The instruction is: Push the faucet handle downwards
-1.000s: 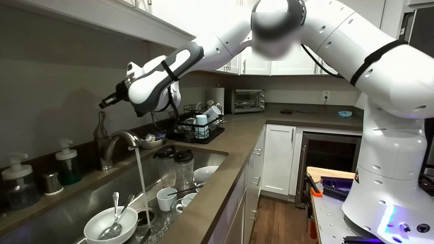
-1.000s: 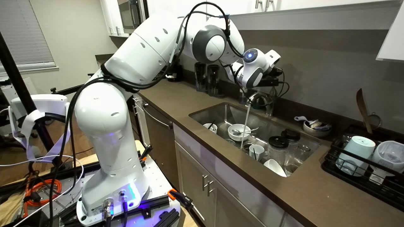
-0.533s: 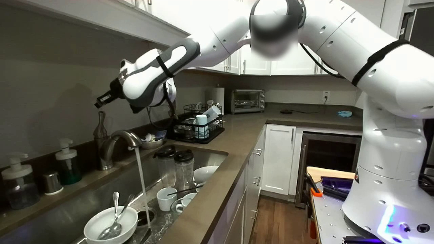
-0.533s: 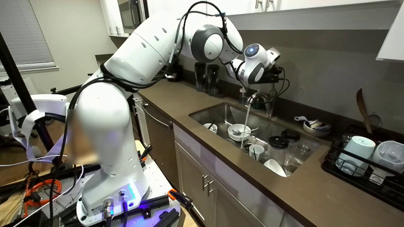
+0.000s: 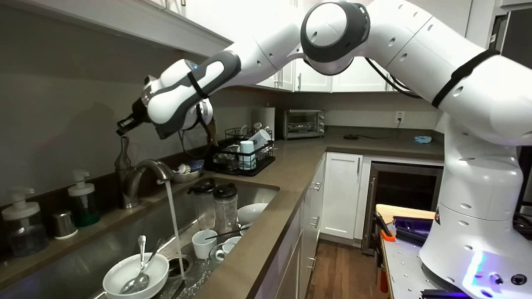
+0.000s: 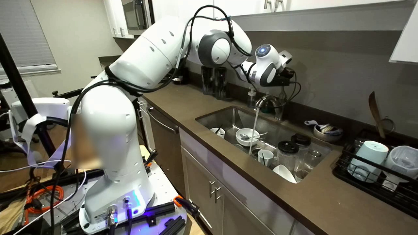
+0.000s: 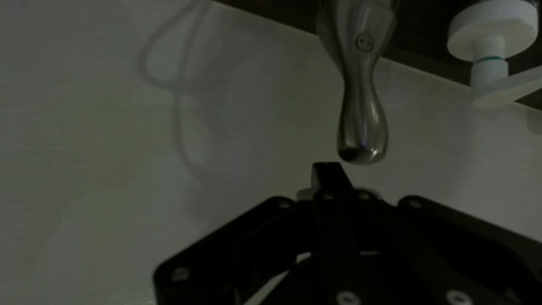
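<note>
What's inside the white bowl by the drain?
Two metal utensils, handles reaching past the rim; at least one is a spoon. Where they overlap, part of one is hidden, as is the floor of the white bowl beneath.

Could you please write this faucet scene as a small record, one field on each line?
target: slim silver-grey metal faucet handle, upright
tool: black two-fingered gripper, shut, just above the handle's tip
contact: seemingly none; a small gap shows in the wrist view
flow: clear water stream from the arched grey metal spout
place: rectangular steel sink
inside: round white bowl holding metal utensils
</note>
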Robot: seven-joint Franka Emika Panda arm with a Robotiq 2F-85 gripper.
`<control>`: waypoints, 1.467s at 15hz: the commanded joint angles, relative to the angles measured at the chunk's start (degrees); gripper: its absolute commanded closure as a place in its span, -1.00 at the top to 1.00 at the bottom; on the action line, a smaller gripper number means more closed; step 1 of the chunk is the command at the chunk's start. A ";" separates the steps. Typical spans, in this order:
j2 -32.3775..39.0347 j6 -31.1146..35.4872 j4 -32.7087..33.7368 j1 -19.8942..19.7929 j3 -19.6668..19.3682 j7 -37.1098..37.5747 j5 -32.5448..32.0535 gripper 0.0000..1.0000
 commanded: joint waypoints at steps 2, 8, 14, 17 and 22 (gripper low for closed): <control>3.50 -3.97 5.89 0.71 -0.90 3.56 -1.32 -1.00; 4.09 -6.68 7.15 0.52 -0.51 4.06 -1.04 -1.00; 2.28 -7.08 4.01 0.54 -0.96 5.12 -0.79 -1.00; 1.41 -6.98 2.33 0.22 -0.65 5.32 -0.70 -1.00; 0.58 -6.62 0.75 0.01 -0.59 5.78 -0.70 -1.00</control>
